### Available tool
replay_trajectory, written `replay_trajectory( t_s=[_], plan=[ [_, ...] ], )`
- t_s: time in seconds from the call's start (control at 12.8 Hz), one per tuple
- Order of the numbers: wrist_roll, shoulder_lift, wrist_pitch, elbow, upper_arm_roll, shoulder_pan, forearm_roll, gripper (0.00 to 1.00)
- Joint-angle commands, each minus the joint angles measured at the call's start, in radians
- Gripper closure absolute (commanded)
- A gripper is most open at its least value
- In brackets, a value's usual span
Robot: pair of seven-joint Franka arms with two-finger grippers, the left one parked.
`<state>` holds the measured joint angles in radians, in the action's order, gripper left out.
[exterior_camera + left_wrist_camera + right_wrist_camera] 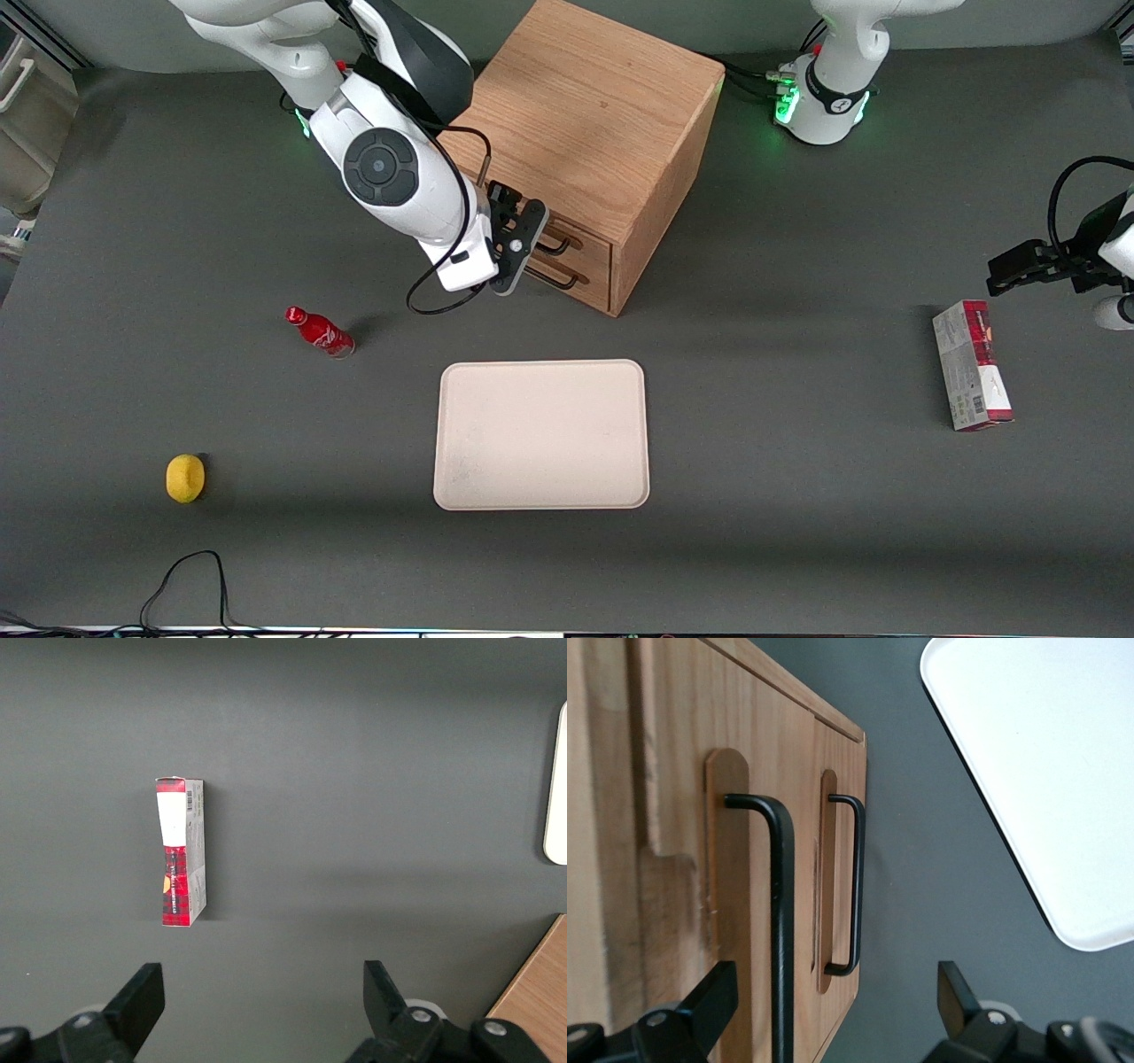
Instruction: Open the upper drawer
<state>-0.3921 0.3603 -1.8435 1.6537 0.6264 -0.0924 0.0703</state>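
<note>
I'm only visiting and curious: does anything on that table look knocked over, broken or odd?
Only one small thing. The red bottle stands upright, but the wooden cabinet sits turned at an angle. Both the upper drawer and the bottom drawer look shut and undamaged. The open claw hangs in front of the drawers.

Topmost light oak drawer (586, 237) of cube-shaped wooden cabinet, shut.

Front (762, 735) flush with the drawer below, just under the cabinet's top board; thin black wire handle (782, 930) standing proud of a rounded wooden backing strip (same style as the lower one). Straddled by the spread fingers of the right gripper (837, 979), handle between them, untouched.
</note>
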Motion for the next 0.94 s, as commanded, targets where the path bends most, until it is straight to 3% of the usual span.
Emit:
replay_trajectory(
  t_s=[0.0, 0.47, 0.86],
  plan=[
    [-0.036, -0.006, -0.052, 0.046, -0.002, 0.000, 0.006, 0.00],
    [-0.071, 0.003, -0.118, 0.096, -0.005, 0.000, -0.018, 0.00],
    [-0.091, 0.035, -0.126, 0.043, -0.063, 0.003, -0.053, 0.00]
  ],
)
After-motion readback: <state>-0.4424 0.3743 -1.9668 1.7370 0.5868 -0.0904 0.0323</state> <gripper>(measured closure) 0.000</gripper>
